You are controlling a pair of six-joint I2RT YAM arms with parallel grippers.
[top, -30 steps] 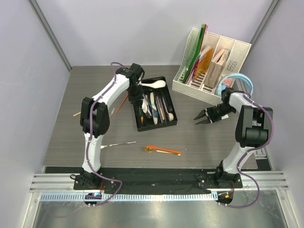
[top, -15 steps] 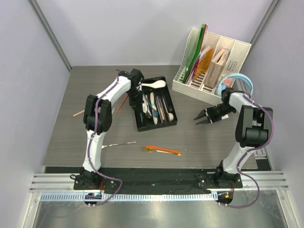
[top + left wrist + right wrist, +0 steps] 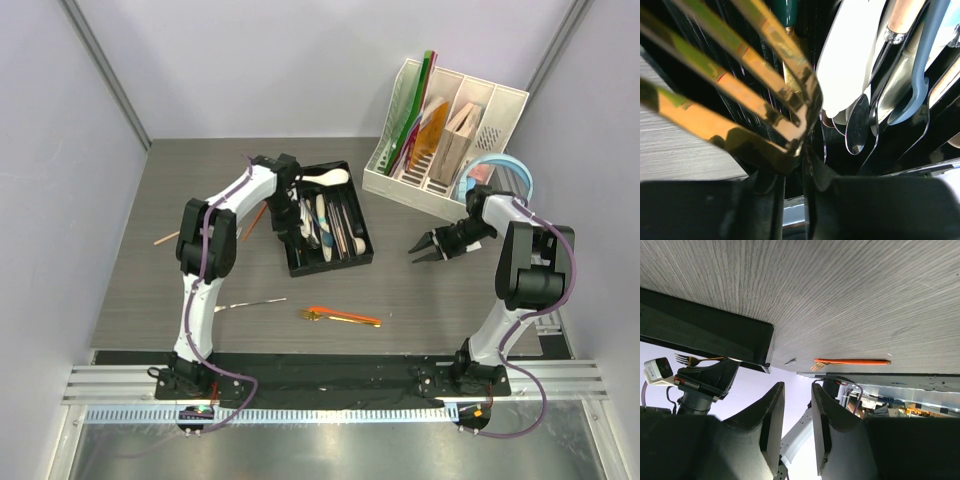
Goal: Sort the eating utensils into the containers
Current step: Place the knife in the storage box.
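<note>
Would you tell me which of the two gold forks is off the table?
The fork in the left gripper, over the tray; the other fork lies on the table beside the orange chopsticks.

Looked along grey worktop [image 3: 865,300] past two dark fingers [image 3: 772,420], slightly parted. Caught black tray [image 3: 705,335] at left, orange chopsticks [image 3: 852,361] lying apart from it, gold fork [image 3: 690,359] gripped by left arm [image 3: 700,385].

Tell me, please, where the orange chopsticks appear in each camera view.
Top external: orange chopsticks lie on the table, between the black cutlery tray and the near edge.
Left wrist: not in view.
Right wrist: thin orange line right of centre.
Shared landmark: the tray, a dark slab at upper left in the right wrist view.
</note>
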